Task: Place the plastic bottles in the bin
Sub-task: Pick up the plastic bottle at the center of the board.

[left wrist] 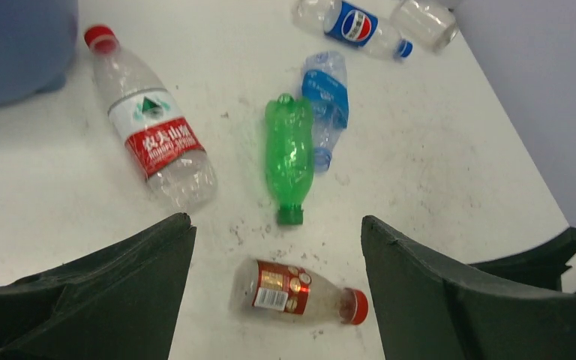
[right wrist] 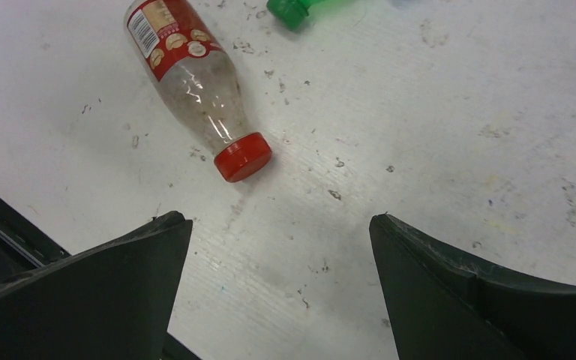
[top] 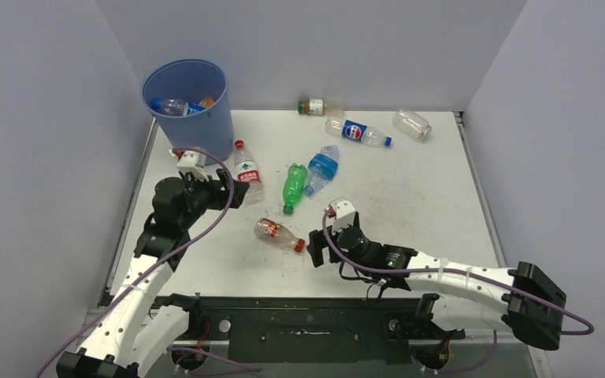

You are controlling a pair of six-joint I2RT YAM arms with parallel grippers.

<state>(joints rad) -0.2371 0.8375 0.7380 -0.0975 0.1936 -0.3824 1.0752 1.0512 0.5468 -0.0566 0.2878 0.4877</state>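
Note:
The blue bin (top: 189, 106) stands at the far left with a few bottles (top: 175, 105) inside. On the table lie plastic bottles: a red-labelled clear one (top: 246, 177) (left wrist: 154, 135), a green one (top: 294, 187) (left wrist: 289, 154), a blue-tinted one (top: 322, 168) (left wrist: 327, 105), a Pepsi one (top: 356, 131) (left wrist: 356, 26) and a small red-capped one (top: 279, 234) (left wrist: 296, 292) (right wrist: 191, 67). My left gripper (top: 235, 193) (left wrist: 277, 221) hangs open and empty beside the red-labelled bottle. My right gripper (top: 315, 250) (right wrist: 280, 217) is open and empty just right of the small bottle's cap.
A clear bottle (top: 412, 123) and a small brown bottle (top: 313, 106) lie near the back wall. Grey walls enclose the white table (top: 425, 205) on three sides. The black front rail (top: 299, 315) runs along the near edge.

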